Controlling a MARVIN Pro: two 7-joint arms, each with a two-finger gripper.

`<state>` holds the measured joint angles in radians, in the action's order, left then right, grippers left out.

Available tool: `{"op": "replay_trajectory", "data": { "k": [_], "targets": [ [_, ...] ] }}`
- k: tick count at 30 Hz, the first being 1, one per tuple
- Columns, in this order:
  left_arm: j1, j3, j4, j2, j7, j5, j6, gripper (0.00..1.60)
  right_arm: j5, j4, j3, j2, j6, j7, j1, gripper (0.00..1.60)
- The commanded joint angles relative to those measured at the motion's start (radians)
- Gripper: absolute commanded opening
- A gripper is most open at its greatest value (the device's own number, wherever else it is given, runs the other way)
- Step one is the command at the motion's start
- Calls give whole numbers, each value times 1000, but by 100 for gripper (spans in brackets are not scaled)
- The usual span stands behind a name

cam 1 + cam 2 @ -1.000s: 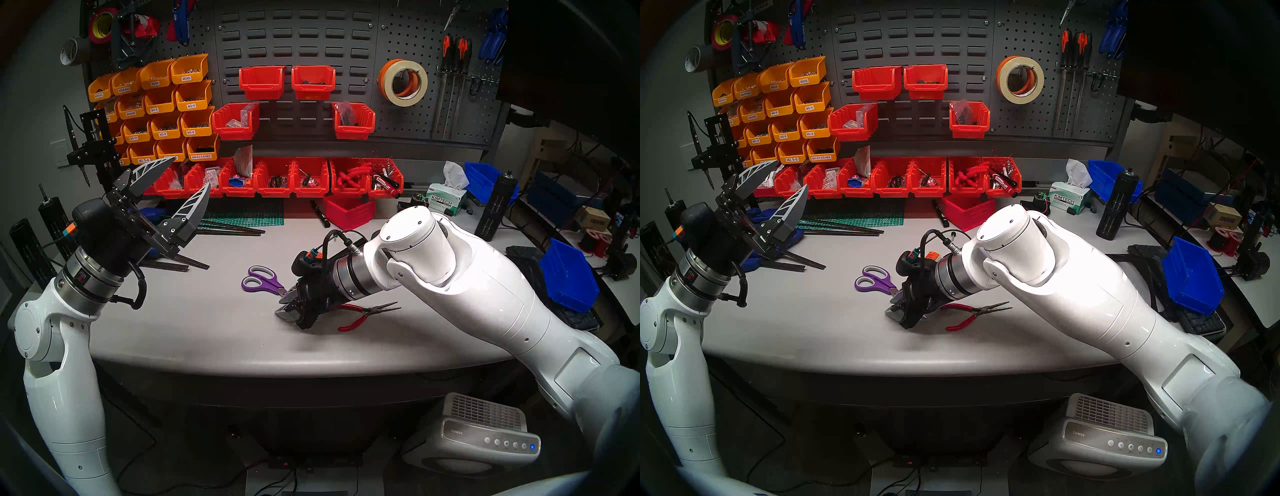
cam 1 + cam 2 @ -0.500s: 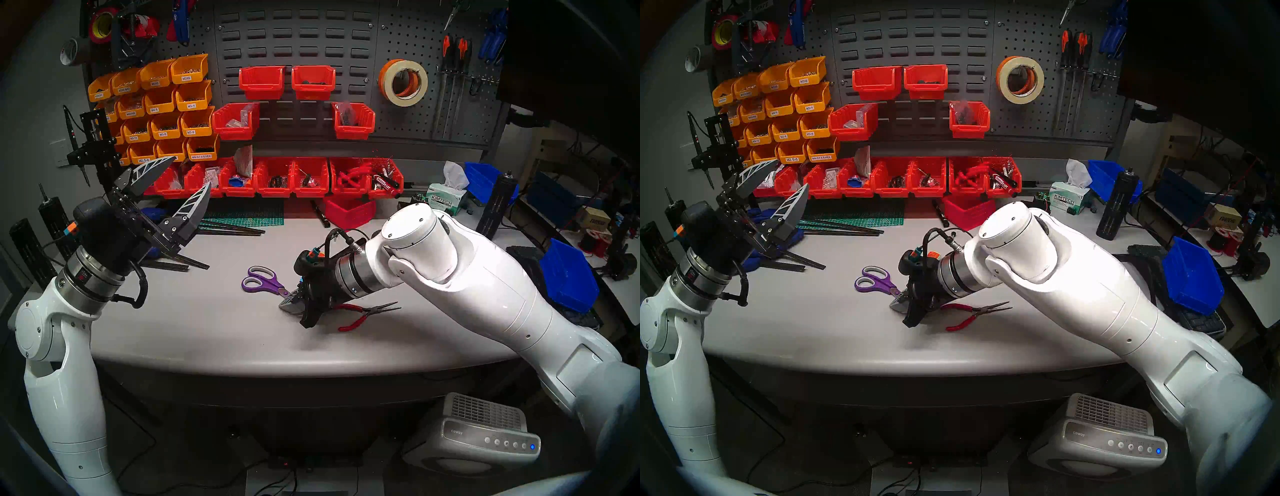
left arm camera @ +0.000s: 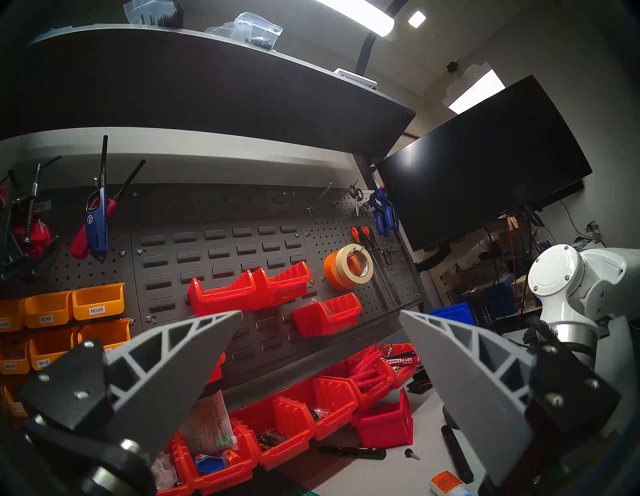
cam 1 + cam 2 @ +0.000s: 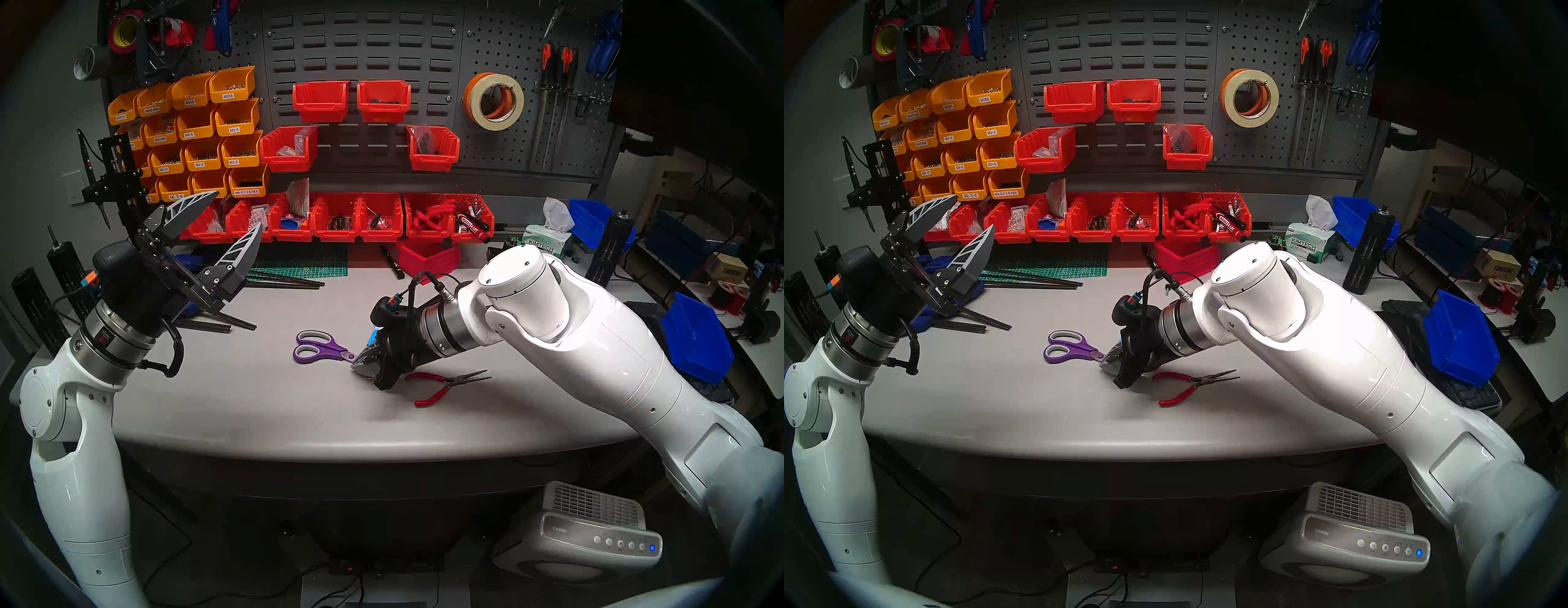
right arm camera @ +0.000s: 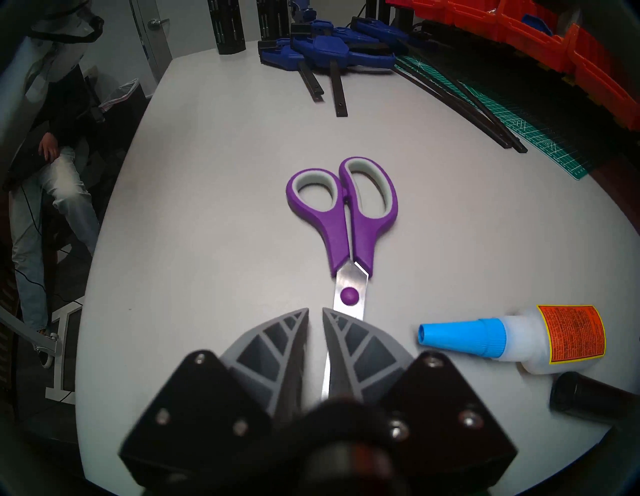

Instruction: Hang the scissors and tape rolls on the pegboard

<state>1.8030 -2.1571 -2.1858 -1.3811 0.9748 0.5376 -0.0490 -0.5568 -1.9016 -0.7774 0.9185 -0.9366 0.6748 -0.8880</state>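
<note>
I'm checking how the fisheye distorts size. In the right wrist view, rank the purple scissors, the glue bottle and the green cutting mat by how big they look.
Largest to smallest, as they look:
1. scissors, with the blades at the right gripper
2. glue bottle
3. cutting mat, though only a strip shows and it lies farther away, so this is unsure.

The scissors (image 5: pixel 346 221) lie on the desk (image 5: pixel 207 242), blades between the right tool's (image 5: pixel 316 315) fingers, handles ahead. A glue bottle (image 5: pixel 519 337) lies just right of the tool; pliers (image 4: pixel 445 384) lie behind it.

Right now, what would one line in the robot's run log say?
right tool: partly open at blades of purple-handled scissors | scissors: on grey table | left tool: open, empty | orange and cream tape rolls: hung on dark pegboard
</note>
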Motion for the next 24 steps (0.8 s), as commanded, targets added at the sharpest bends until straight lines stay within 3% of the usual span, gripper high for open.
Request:
{"op": "replay_trajectory", "data": {
  "k": [1, 7, 8, 10, 15, 20, 24],
  "targets": [
    [-18, 3, -11, 6, 1, 7, -5, 160, -40, -12, -50, 5, 0, 5, 1, 67],
    [-18, 4, -10, 7, -2, 6, -6, 160, -42, 7, -43, 3, 7, 4, 5, 78],
    [-19, 4, -10, 8, -3, 6, -6, 160, -41, 10, -41, 4, 8, 4, 7, 112],
    [-21, 2, -10, 10, -5, 8, -4, 160, -37, 16, -32, 7, 10, 6, 12, 130],
    [-23, -1, -8, 12, -10, 8, -5, 160, -28, 34, -15, 14, 17, 11, 21, 127],
    [-25, -2, -4, 14, -12, 9, -6, 160, -18, 51, -3, 19, 24, 14, 28, 114],
    [-27, -2, 1, 16, -13, 9, -8, 160, 1, 62, 13, 19, 27, 22, 38, 114]
  ]
}}
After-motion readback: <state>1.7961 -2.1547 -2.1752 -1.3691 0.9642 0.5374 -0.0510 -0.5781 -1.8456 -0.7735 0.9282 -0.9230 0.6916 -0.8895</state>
